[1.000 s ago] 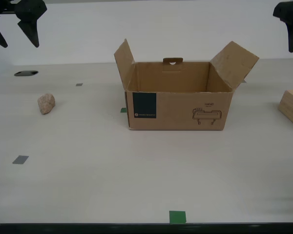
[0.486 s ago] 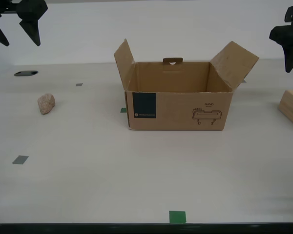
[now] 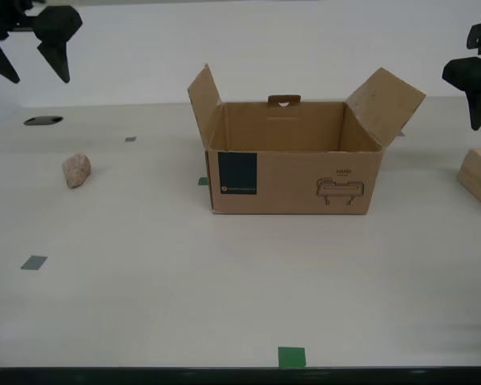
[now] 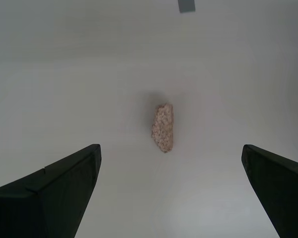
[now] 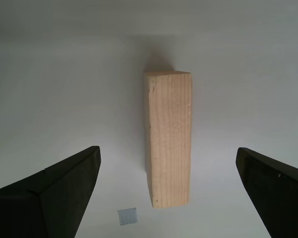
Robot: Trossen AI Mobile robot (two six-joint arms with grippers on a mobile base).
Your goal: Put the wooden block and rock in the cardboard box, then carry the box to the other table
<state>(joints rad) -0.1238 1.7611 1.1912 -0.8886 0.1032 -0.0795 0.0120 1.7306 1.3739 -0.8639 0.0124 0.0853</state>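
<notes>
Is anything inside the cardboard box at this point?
The cardboard box shows only bare inner walls; its floor is hidden behind the front wall. The rock and wooden block lie outside on the table.

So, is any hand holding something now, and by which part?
Nothing is held. My first hand hangs open above the block, my second hand open above the rock.

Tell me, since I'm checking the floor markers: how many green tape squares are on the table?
2 in the exterior view: one green tape square at the table's near edge, another peeking out beside the cardboard box. The box may hide more.
</notes>
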